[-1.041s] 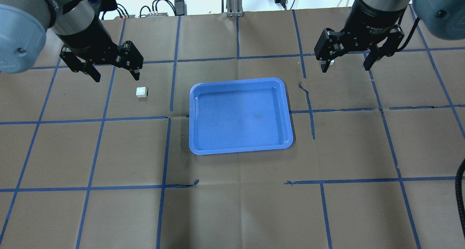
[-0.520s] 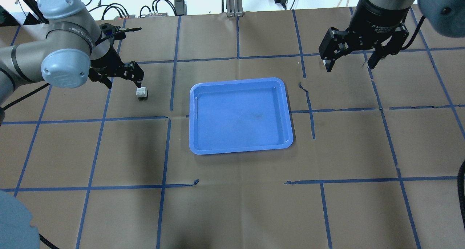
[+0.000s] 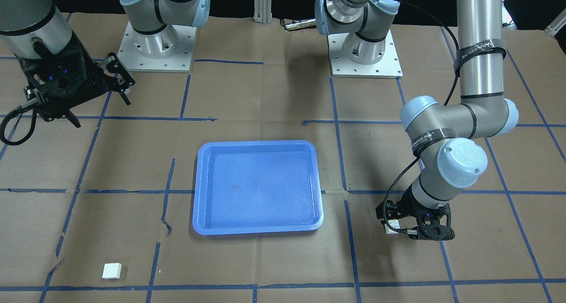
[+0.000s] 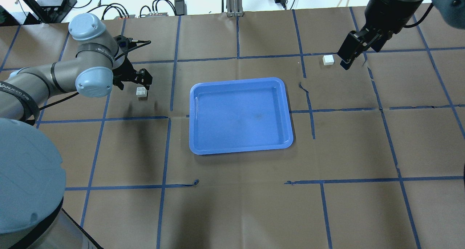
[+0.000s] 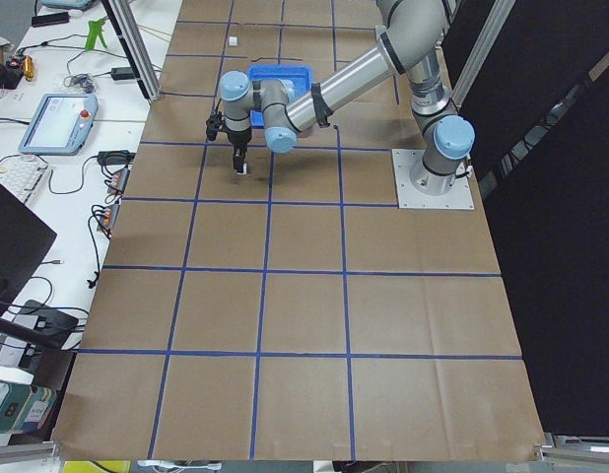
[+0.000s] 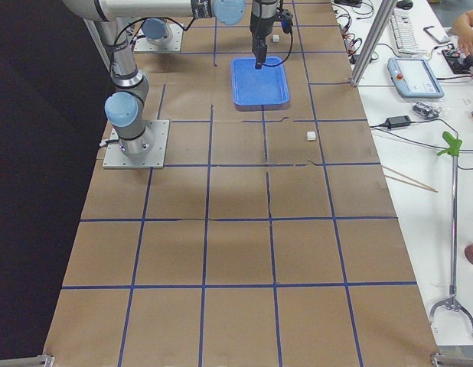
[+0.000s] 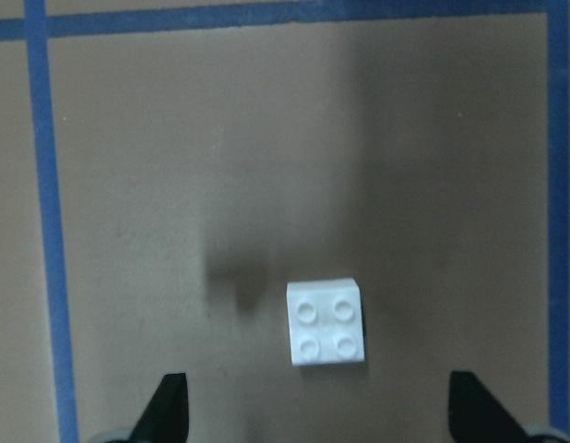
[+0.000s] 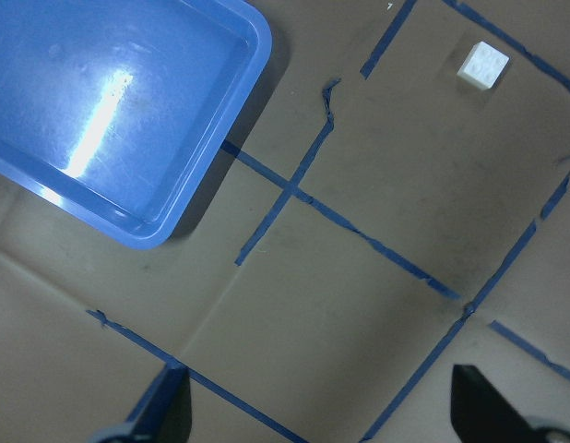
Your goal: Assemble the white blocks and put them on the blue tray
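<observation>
One white block [image 4: 141,92] lies studs up on the brown paper left of the blue tray [image 4: 283,112]. My left gripper [image 4: 138,82] is open and low over this block. In the left wrist view the block [image 7: 327,333] lies between the spread fingertips [image 7: 170,406], untouched. The second white block [image 4: 328,60] lies beyond the tray's far right corner. My right gripper [image 4: 349,58] hangs open and empty, high and just right of it. In the right wrist view that block [image 8: 483,63] is far ahead and the tray [image 8: 253,55] is at the left.
Brown paper with blue tape lines covers the table. The tray is empty [image 3: 196,192]. Cables and power bricks [image 4: 178,5] lie along the far table edge. Both arm bases [image 3: 154,46] stand at the robot's side.
My left arm has swung down and brought its open gripper low around the left block. My right gripper has turned and shifted right, uncovering the right block.
</observation>
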Motion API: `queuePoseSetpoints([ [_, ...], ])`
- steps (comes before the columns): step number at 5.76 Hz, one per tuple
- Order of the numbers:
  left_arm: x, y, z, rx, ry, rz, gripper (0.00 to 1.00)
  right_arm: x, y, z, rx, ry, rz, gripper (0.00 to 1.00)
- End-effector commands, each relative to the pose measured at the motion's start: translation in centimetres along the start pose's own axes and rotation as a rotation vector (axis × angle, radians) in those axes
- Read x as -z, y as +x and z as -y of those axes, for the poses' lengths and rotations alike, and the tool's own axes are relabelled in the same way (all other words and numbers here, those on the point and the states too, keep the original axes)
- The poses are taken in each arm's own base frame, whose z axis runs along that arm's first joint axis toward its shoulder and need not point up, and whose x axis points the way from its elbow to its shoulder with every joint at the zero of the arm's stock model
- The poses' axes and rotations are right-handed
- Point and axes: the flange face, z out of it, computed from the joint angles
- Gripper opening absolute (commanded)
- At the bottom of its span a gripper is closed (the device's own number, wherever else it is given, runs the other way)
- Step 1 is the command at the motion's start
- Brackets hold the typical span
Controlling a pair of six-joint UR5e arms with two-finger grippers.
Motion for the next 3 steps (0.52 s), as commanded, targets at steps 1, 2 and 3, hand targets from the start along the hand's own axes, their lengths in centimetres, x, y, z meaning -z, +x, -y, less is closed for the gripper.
queuePoseSetpoints([
  [1,-2.3,0.0,-0.1,-0.003,-0.029,-0.005,0.98,-2.5,5.3,1.3,0.368,0.004,0.010,0.99],
  [2,-2.8,0.0,0.0,-0.003,-0.037,-0.006,0.84,-3.0,7.4,3.2,0.588,0.012,-0.004,0.99],
  [3,-2.8,0.0,0.0,-0.003,-0.037,-0.007,0.64,-3.7,9.9,5.4,0.721,0.019,-0.021,0.99],
])
